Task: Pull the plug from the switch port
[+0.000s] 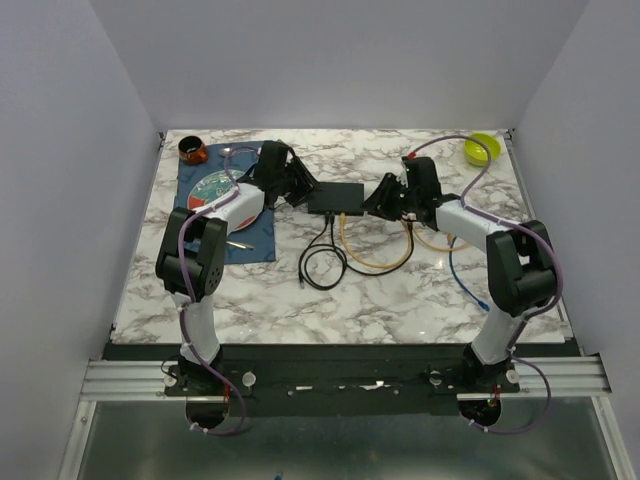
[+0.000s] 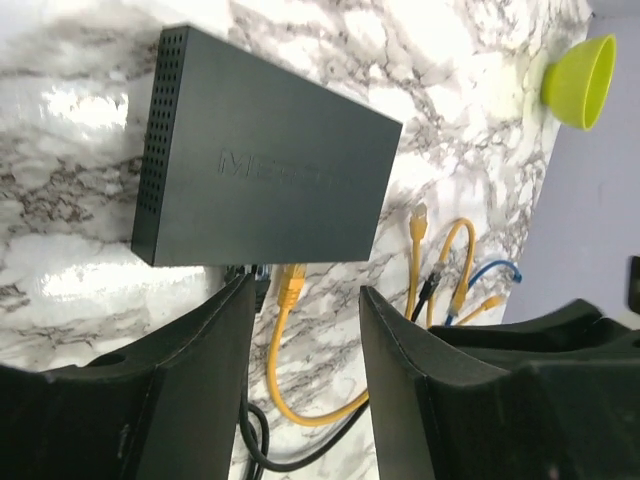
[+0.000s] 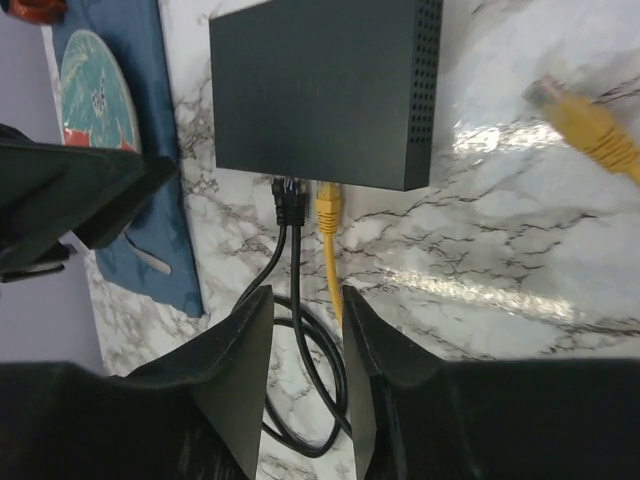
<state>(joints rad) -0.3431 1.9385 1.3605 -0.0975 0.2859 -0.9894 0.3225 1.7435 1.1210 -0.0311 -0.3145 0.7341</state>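
The switch (image 1: 335,197) is a flat black box at mid-table, with its ports facing the near side. A yellow plug (image 3: 330,205) and black plugs (image 3: 290,200) sit in those ports. In the left wrist view the switch (image 2: 265,170) shows the same yellow plug (image 2: 290,283) at its lower edge. My left gripper (image 2: 305,300) is open just short of the port edge, the yellow cable showing in the gap. My right gripper (image 3: 307,300) is open below the ports, above a black cable and holding nothing. From above, the left gripper (image 1: 300,190) and right gripper (image 1: 378,205) flank the switch.
A coiled black cable (image 1: 322,265), yellow cables (image 1: 375,255) and a blue cable (image 1: 465,280) lie in front of the switch. A loose yellow plug (image 3: 585,125) lies to the right. A blue mat (image 1: 262,243) with a plate (image 1: 215,190) is on the left, a brown cup (image 1: 193,151) at back left, a green bowl (image 1: 482,149) at back right.
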